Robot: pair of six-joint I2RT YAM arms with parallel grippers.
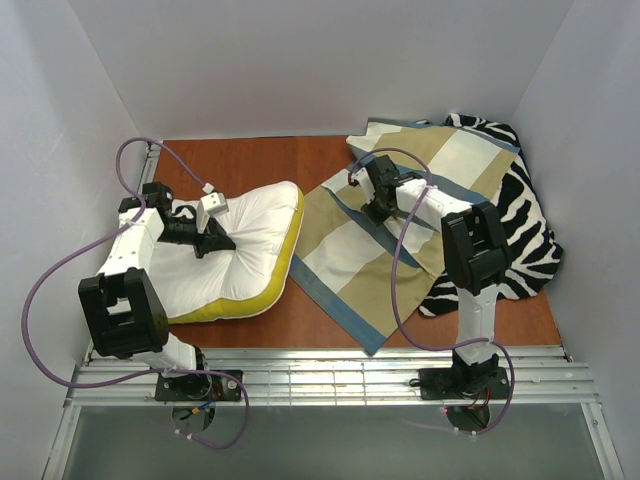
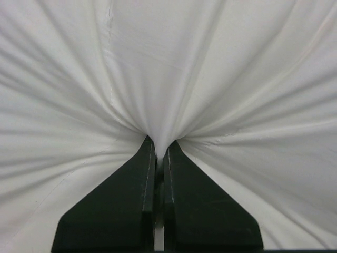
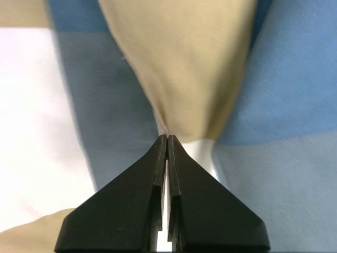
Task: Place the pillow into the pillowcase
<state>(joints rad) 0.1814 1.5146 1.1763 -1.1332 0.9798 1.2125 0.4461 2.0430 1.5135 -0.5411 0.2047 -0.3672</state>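
At the 9 o'clock side of the counter (image 1: 240, 165) lies the pillow (image 1: 255, 225), white face up, its yellow edge showing along its 3 and 6 o'clock sides. The left fingers (image 2: 151, 153) are closed tight on a pinch of the pillow's white cloth near its middle. In the left wrist view creases fan out from the pinch toward 12 o'clock. Just beside the pillow, toward 3 o'clock, the pillowcase (image 1: 345, 255) lies spread on the counter, running from 6 o'clock up toward 1 o'clock. The right fingers (image 3: 162, 147) are pressed together on a raised fold of its tan and cream cloth. A zebra-striped cloth (image 1: 530, 235) lies partly under the pillowcase at 3 o'clock.
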